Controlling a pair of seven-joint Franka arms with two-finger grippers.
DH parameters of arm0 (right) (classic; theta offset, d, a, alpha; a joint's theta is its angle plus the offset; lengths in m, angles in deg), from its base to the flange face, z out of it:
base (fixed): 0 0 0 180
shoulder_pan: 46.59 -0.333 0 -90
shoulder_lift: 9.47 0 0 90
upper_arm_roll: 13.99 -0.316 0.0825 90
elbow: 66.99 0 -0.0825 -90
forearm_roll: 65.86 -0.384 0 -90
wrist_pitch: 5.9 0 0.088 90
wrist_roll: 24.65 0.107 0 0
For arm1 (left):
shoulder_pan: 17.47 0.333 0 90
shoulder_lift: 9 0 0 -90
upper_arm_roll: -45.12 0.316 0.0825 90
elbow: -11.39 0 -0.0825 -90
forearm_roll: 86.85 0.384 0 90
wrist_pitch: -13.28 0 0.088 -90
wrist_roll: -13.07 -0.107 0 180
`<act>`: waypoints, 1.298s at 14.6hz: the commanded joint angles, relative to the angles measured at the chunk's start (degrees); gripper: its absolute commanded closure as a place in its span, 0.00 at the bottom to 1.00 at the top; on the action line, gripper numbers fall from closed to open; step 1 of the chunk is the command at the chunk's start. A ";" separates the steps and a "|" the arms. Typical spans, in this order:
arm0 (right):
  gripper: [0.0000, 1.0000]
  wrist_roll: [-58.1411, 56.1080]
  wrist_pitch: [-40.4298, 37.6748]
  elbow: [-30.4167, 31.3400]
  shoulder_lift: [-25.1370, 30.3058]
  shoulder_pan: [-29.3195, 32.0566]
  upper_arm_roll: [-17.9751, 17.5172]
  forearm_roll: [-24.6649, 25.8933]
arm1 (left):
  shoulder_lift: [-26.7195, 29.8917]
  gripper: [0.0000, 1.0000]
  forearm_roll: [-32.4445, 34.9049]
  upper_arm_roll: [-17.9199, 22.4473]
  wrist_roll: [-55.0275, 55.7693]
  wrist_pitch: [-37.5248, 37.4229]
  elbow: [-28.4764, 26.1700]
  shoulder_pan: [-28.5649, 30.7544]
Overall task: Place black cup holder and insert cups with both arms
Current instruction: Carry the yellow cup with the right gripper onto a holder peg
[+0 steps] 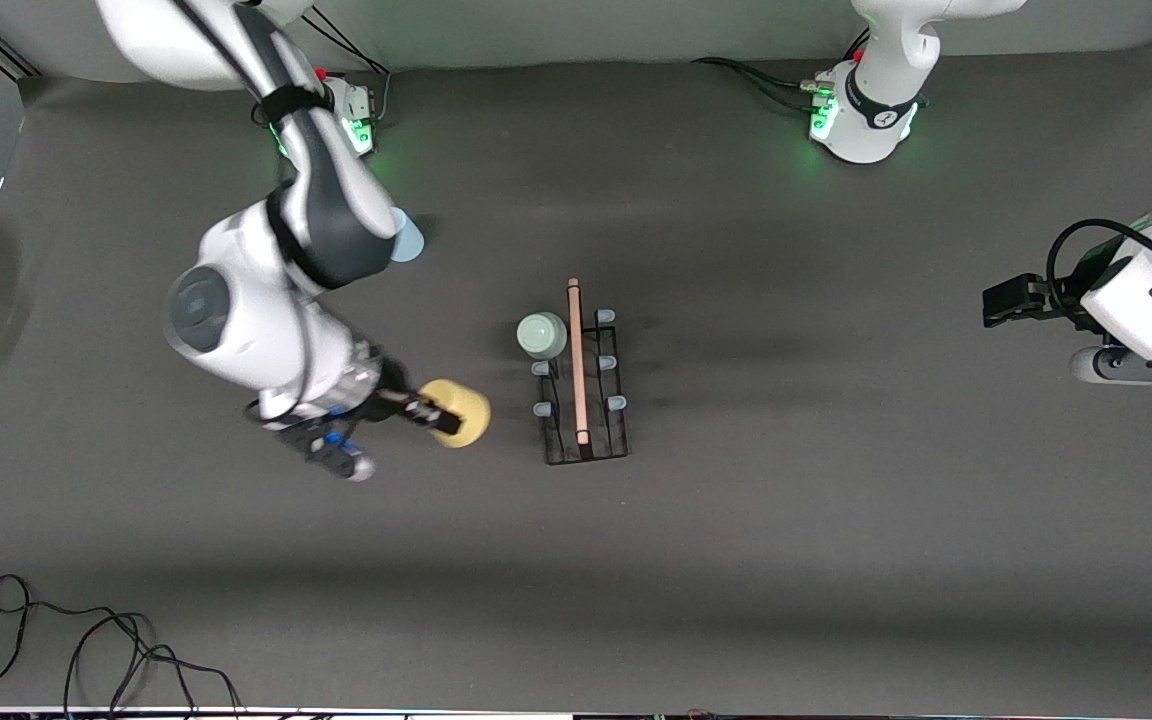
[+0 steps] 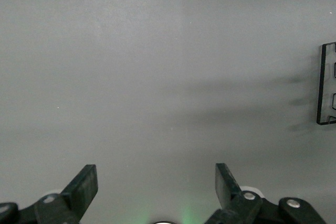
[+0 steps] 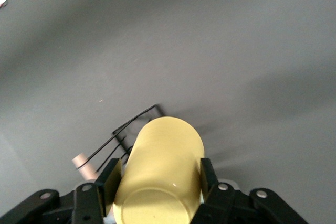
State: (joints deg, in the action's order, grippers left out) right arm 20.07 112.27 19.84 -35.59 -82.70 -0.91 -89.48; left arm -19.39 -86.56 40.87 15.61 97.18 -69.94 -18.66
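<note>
The black cup holder (image 1: 584, 400) stands mid-table, its wooden rod handle (image 1: 577, 362) on top. The pale grey-green cup (image 1: 542, 335) sits upside down on one of its pegs. My right gripper (image 1: 441, 417) is shut on the yellow cup (image 1: 463, 413), held tilted above the table beside the holder, toward the right arm's end. In the right wrist view the yellow cup (image 3: 160, 177) sits between my fingers with the holder's wires (image 3: 123, 132) past it. The light blue cup (image 1: 406, 238) shows partly from under the right arm. My left gripper (image 2: 156, 184) is open and empty, waiting above the left arm's end of the table.
Several holder pegs (image 1: 616, 403) are bare. A black cable (image 1: 86, 650) lies at the table edge nearest the front camera. The left wrist view shows an edge of the holder (image 2: 328, 85) over bare grey table.
</note>
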 commanded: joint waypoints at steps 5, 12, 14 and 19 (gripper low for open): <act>1.00 9.33 6.80 -3.51 -6.13 -5.29 0.63 0.07 | 2.04 0.00 0.59 0.03 0.53 -0.15 -0.50 -0.30; 1.00 9.77 7.95 -3.50 -9.21 -6.52 0.63 2.36 | 1.95 0.00 0.59 0.12 0.01 -0.14 -0.59 -0.03; 0.51 10.74 9.87 -3.33 -9.74 -6.95 0.54 2.36 | 1.87 0.00 0.68 0.21 0.00 -0.06 -0.59 -0.03; 0.00 10.57 9.88 -3.59 -9.48 -6.87 0.80 2.44 | 1.86 0.00 0.77 0.21 0.00 0.12 -0.68 0.32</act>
State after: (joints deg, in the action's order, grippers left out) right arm 28.91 122.32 17.93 -44.92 -88.95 -0.89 -88.31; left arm -18.24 -86.49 41.03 15.60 97.19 -69.91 -18.61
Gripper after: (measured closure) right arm 0.018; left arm 0.000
